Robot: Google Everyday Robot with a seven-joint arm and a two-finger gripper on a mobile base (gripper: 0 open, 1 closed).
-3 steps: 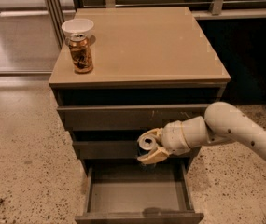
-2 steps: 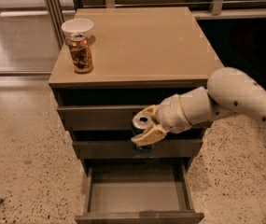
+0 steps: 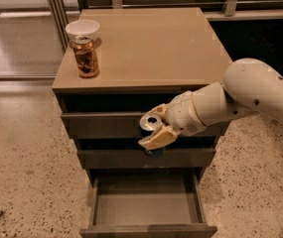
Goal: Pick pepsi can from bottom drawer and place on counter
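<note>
The pincer [image 3: 153,129] is pinching the pepsi can [image 3: 150,122], one finger on each side, with the silver top facing up and leaning slightly outward. The can hangs in the air just in front of the cabinet. It is level with the two upper drawer fronts, above the open bottom drawer [image 3: 148,229], and below the edge of the table [image 3: 156,48]. The drawer's grey floor lies bare, so the pick appears complete and only the placement remains. The main hazard is the table's thin front edge. If the arm [image 3: 260,90] advances before the can clears that edge, the can or the upper finger is likely to strike it. The grasp could then shift, and the can could drop into the drawer or onto the floor. The dark base of the can protrudes below the fingers, so a knock there against a drawer front would probably pivot the can in the grasp. The second hazard is release: a can let go while it leans, or above the glossy surface instead of on it, may topple and roll. The third is placement: the brown-gold can [image 3: 86,57] and the white bowl [image 3: 82,29] occupy the table's left side, so keep the set-down point well apart from them.
</note>
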